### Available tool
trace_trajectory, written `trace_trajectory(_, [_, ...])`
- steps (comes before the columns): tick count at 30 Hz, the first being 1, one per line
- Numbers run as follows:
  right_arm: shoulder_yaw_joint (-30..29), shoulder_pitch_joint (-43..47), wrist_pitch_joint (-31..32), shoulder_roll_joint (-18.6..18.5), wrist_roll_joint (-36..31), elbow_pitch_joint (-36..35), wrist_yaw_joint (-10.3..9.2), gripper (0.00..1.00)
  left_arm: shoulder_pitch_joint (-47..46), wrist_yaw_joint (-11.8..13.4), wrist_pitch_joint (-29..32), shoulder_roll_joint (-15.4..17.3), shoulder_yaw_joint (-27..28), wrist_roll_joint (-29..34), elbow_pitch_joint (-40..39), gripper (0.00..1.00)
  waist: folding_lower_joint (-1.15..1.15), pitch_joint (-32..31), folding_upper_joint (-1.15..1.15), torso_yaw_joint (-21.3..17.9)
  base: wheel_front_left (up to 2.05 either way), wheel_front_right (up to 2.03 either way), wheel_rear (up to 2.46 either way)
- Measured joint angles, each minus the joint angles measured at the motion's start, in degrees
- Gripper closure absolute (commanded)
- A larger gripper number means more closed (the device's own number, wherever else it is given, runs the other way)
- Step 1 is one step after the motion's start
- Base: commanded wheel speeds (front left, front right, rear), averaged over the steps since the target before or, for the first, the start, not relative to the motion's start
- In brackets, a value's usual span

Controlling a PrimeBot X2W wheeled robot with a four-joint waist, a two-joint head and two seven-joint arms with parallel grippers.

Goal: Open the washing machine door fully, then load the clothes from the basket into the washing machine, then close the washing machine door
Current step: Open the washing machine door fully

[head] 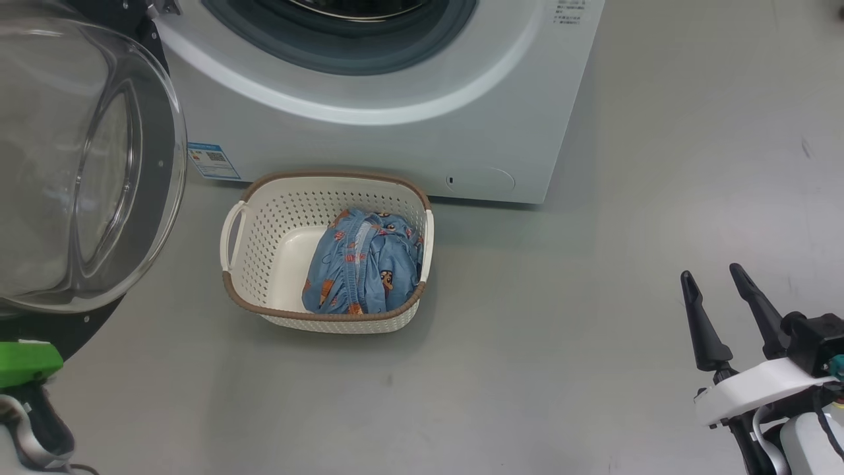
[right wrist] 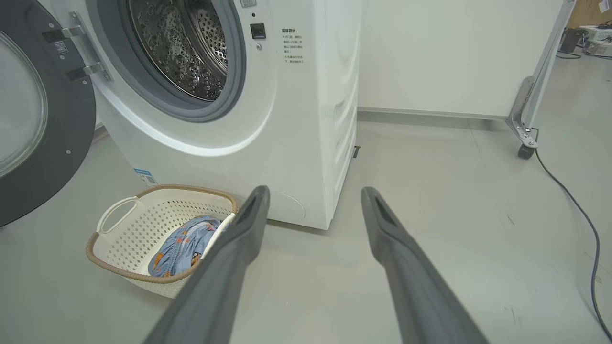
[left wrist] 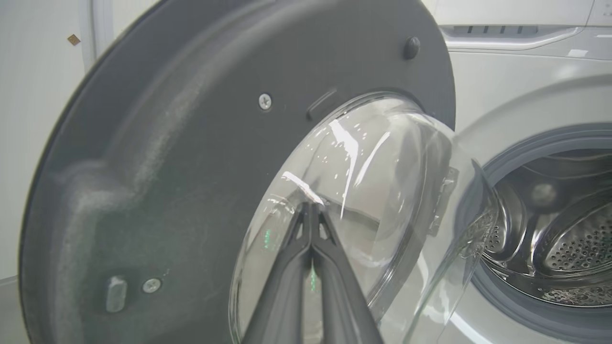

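We see the washing machine (head: 395, 125) with its drum (right wrist: 181, 48) exposed. The washing machine door (head: 86, 171) stands swung open at the machine's left side. The basket (head: 264, 211) sits just in front of the machine, with the clothes (head: 362, 264) bunched inside it. Our left gripper (left wrist: 311, 206) has its fingers pressed together on nothing, tips at the door's glass bowl (left wrist: 382, 181). Our right gripper (head: 712, 272) is spread wide and empty, off the machine's front right corner. A blue label (head: 212, 160) low on the machine's front and printed lines (right wrist: 291, 45) beside the drum are too small to read.
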Motion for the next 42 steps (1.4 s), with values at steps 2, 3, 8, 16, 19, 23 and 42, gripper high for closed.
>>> trace_trajectory(2, [0.4, 0.0, 0.0, 0.2, 0.0, 0.2, 0.0, 0.0, 1.1, -0.5, 0.0, 0.0, -1.1, 1.4, -1.1, 1.0, 0.0, -0.7, 0.0, 0.0, 0.0, 0.0, 0.0])
trace_trajectory(3, [0.5, 0.0, 0.0, 0.4, 0.0, 0.4, 0.0, 0.0, 1.7, -0.8, 0.0, 0.0, -1.8, 1.8, -1.6, 1.0, 0.0, -1.0, 0.0, -0.1, 0.0, 0.0, 0.0])
trace_trajectory(8, [0.6, 0.4, 0.0, 1.3, 0.0, 1.1, 0.0, 0.0, 4.9, -2.0, 0.0, -0.2, -5.6, 3.5, -4.5, 1.0, 0.0, -3.0, 0.0, -0.8, 0.0, 0.0, 0.0])
trace_trajectory(16, [0.4, 1.2, 0.0, 2.7, 0.0, 2.0, 0.0, 0.0, 9.9, -3.4, 0.0, -0.2, -11.4, 4.2, -5.9, 0.0, 0.0, -5.3, 0.0, -2.8, 0.0, 0.0, 0.0])
trace_trajectory(19, [0.5, 1.2, 0.0, 3.1, 0.0, 2.0, 0.0, 0.0, 11.0, -3.4, 0.0, -0.2, -12.6, 4.3, -6.3, 0.0, 0.0, -5.8, 0.0, -3.4, 0.0, 0.0, 0.0])
trace_trajectory(23, [0.2, 1.2, 0.0, 3.6, -0.1, 1.8, 0.0, 0.0, 12.7, -3.6, 0.0, -0.1, -14.4, 2.9, -6.6, 0.0, 0.0, -6.5, 0.0, -5.0, 0.0, 0.0, 0.0])
trace_trajectory(42, [-2.2, 3.1, 0.0, 3.9, -2.1, -1.5, -0.02, 0.0, 20.5, -3.9, 0.0, 0.1, -24.1, 3.5, -6.1, 0.0, 0.0, -8.7, 0.0, -12.1, 0.0, 0.0, 0.0])
